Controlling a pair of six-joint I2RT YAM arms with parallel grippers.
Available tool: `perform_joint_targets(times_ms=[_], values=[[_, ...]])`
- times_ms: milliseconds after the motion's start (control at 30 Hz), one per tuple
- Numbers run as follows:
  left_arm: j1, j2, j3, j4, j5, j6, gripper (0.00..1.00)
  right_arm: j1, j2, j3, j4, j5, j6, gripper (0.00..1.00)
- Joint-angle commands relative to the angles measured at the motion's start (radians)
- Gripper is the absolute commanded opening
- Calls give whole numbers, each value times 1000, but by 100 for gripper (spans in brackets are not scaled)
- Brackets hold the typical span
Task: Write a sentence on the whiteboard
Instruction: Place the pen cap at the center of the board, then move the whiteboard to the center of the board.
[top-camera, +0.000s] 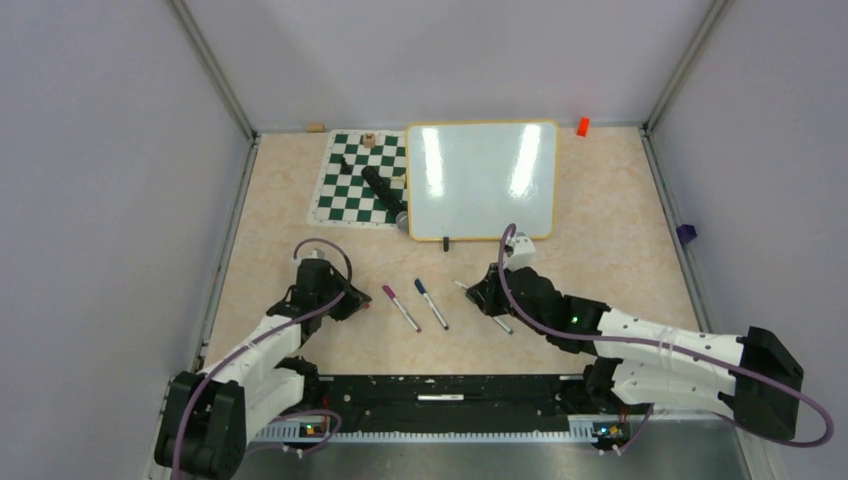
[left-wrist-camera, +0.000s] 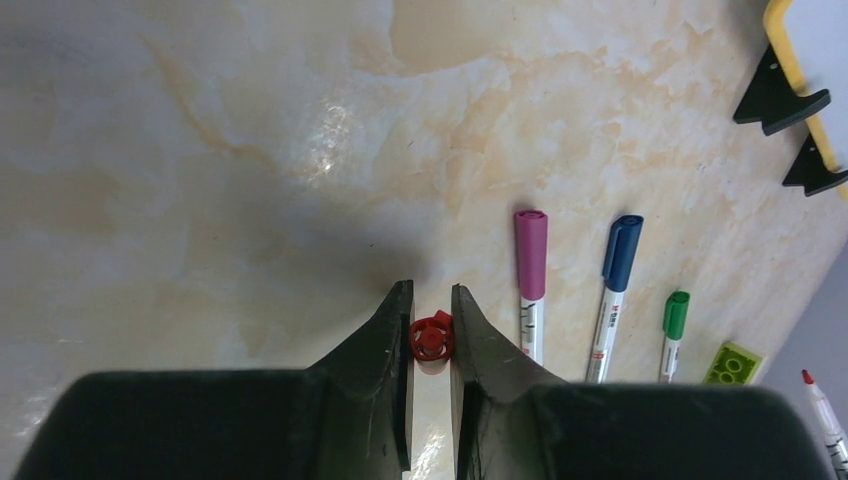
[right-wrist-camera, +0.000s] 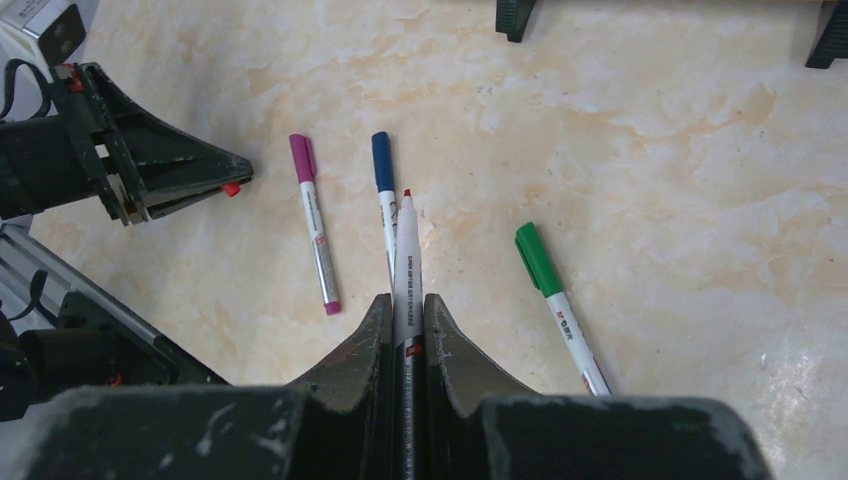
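The whiteboard (top-camera: 480, 180) lies at the back of the table, yellow-rimmed, its face white with glare; no sentence is in view on it. Its corner (left-wrist-camera: 792, 62) and black clips (left-wrist-camera: 775, 95) also show in the left wrist view. My right gripper (right-wrist-camera: 406, 298) is shut on an uncapped red marker (right-wrist-camera: 408, 250), whose tip points toward the left arm. It hovers in front of the board (top-camera: 482, 290). My left gripper (left-wrist-camera: 430, 292) is shut on a small red cap (left-wrist-camera: 431, 338), low over the table at the left (top-camera: 362, 302).
Pink (top-camera: 401, 308), blue (top-camera: 432, 304) and green (right-wrist-camera: 555, 295) markers lie between the arms. A green brick (left-wrist-camera: 735, 362) sits by the green marker. A chessboard mat (top-camera: 345, 195) with a black object (top-camera: 380, 185) lies left of the board. An orange block (top-camera: 582, 126) is at the back wall.
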Motion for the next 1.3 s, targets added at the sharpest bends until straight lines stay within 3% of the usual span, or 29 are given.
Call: perform_joint_targets(times_ms=[0, 100, 200, 400, 700, 900, 933, 1000, 1033, 1267], values=[[4, -47, 47, -74, -47, 49, 14, -3, -3, 52, -42, 56, 31, 0], [4, -64, 63, -111, -58, 57, 20, -3, -7, 57, -61, 63, 41, 0], [4, -78, 79, -143, -58, 60, 33, -3, -2, 79, -96, 56, 50, 0], [4, -129, 102, -200, -62, 65, 49, -3, 57, 219, -296, 40, 70, 0], [4, -220, 167, -298, -32, 132, 64, -2, 114, 351, -541, 65, 212, 0], [4, -334, 177, -253, 101, 218, 68, -3, 141, 411, -670, 78, 263, 0], [4, -354, 174, -242, 111, 218, 73, -3, 132, 406, -673, 82, 269, 0], [4, -387, 163, -210, 151, 218, 95, -2, 104, 389, -673, 89, 284, 0], [4, -398, 158, -191, 172, 215, 98, -3, 86, 376, -673, 98, 293, 0], [4, -397, 127, 7, 339, 203, 99, -25, -72, 319, -583, 30, 230, 0]])
